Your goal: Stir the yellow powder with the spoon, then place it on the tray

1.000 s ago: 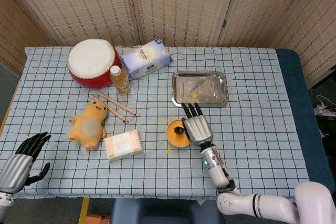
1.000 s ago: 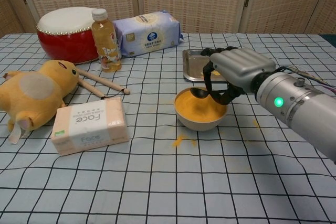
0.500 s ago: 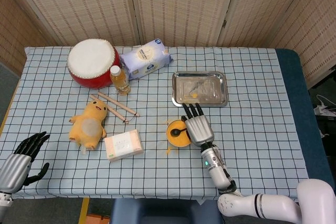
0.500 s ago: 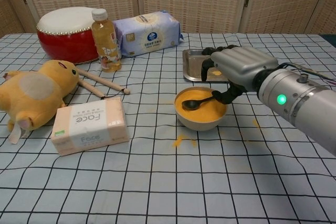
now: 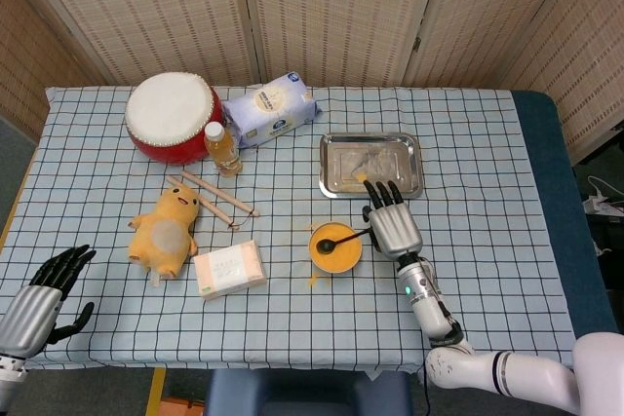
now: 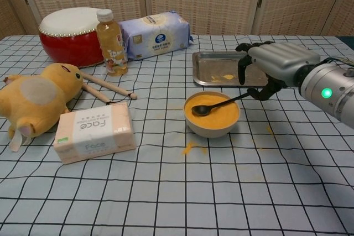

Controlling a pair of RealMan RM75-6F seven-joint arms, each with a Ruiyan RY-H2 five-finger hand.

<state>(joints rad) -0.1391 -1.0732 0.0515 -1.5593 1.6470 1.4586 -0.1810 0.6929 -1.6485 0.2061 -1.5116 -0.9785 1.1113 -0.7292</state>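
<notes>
1. My right hand (image 6: 274, 62) hangs just right of the bowl (image 6: 211, 119), its fingers (image 6: 241, 69) curled downward and apart. The spoon's handle tip ends right beside them, and I cannot tell whether they touch it or have released it.
2. The spoon (image 6: 217, 104) lies tilted in the bowl, its dark scoop resting on the yellow powder (image 6: 221, 113) at the left side and its handle leaning over the right rim toward my right hand.
3. The bowl stands on the desk (image 6: 177, 192), in front of the tray (image 6: 210, 75) and near it, not touching.
4. The tray is a shallow metal one with a few specks of yellow powder on its floor; in the head view my right hand's fingertips reach just to its near edge.
5. A little powder (image 6: 189, 147) is spilled on the cloth in front of the bowl.
6. My left hand (image 5: 44, 294) sits at the near left corner of the desk, well apart from everything, fingers spread and holding nothing.
7. On the left half of the desk are a drum (image 6: 72, 34), a drink bottle (image 6: 110, 37), a pack of tissues (image 6: 157, 34), two drumsticks (image 6: 108, 89), a plush duck (image 6: 36, 98) and a tissue box (image 6: 94, 131).
</notes>
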